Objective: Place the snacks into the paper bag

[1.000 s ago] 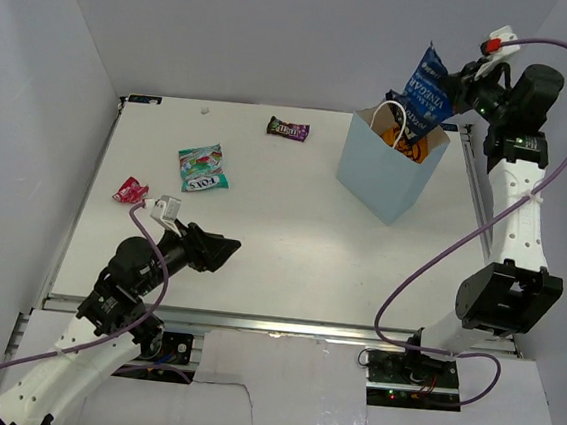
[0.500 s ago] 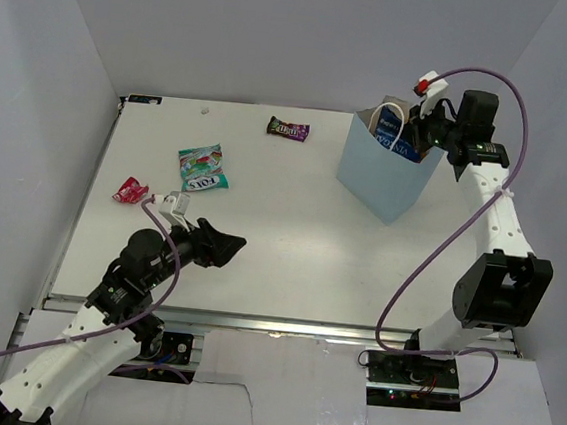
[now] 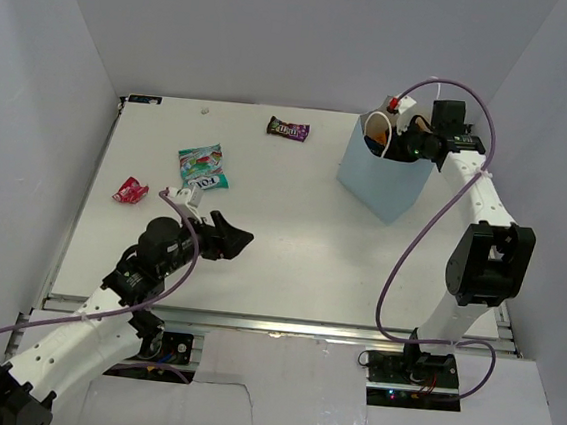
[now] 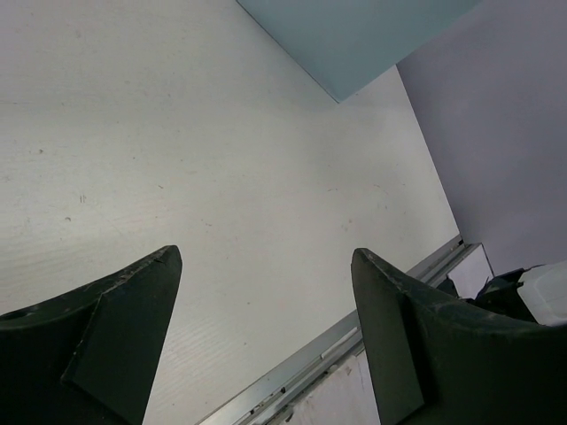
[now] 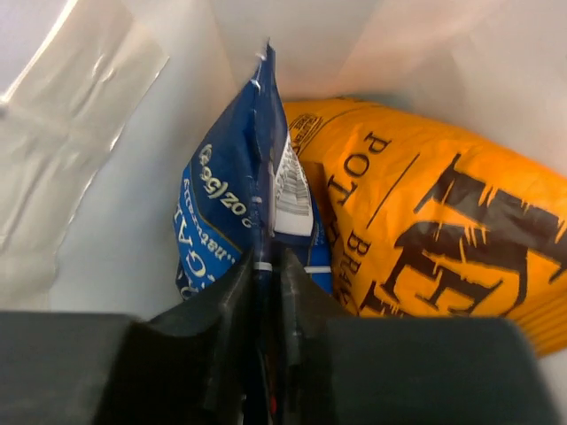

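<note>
Lowered into paper bag (image 3: 372, 181), dark blue bag (image 5: 217, 226) sits between jaws.

Robotics lab cell: white table (image 3: 301, 236) boxed by plain walls (image 3: 46, 69), left arm (image 3: 104, 301) and right arm (image 3: 486, 262) bolted at near edge.

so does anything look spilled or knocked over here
Nothing stands out. The paper bag stands upright with the dark blue bag and orange chip bag inside; the teal-white bag, red-pink wrapper and purple candy pack lie apart on the table.
</note>
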Tool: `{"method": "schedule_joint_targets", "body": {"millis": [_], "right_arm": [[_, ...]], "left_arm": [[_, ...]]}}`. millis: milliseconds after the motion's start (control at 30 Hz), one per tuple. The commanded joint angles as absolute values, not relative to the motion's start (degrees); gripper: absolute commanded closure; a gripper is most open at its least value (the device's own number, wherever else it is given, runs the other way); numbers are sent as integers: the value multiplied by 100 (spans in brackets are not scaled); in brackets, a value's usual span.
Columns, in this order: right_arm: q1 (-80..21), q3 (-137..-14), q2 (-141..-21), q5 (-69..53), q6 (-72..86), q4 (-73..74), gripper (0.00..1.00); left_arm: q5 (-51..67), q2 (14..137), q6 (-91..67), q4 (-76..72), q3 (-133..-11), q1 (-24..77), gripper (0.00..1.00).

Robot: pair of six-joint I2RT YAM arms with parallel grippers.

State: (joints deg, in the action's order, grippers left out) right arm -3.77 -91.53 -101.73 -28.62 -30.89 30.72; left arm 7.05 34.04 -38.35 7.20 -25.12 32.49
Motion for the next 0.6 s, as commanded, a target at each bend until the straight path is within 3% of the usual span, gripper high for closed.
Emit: {"method": "schedule_joint_targets", "body": {"millis": [0, 33, 133, 367, 500, 567], "right_arm": [[-360, -9465, -10029, -2970, -3191, 3358, 71], [-369, -9553, -9950, -2997, -3138, 3366, 56], [-299, -10158, -9818, -3155, -2901, 3445, 31], [-62, -11943, -9712, -2998, -2312, 3516, 10], [193, -12112, -9528, -3014, -2127, 3454, 7], [229, -11831, -9274, -3608, -2188, 3480, 7]], "left_arm": [[449, 3638, -3735, 466, -2830, 3261, 11], [370, 3821, -3735, 457, -2961, 3261, 10], [97, 4287, -3744, 483, -3190, 3252, 9], [-1124, 5648, -3929, 1421, -4541, 3112, 2], [-687, 6353, -3973, 1863, -5087, 2070, 2], [-142, 6634, -3990, 2047, -5246, 1593, 2]]}}
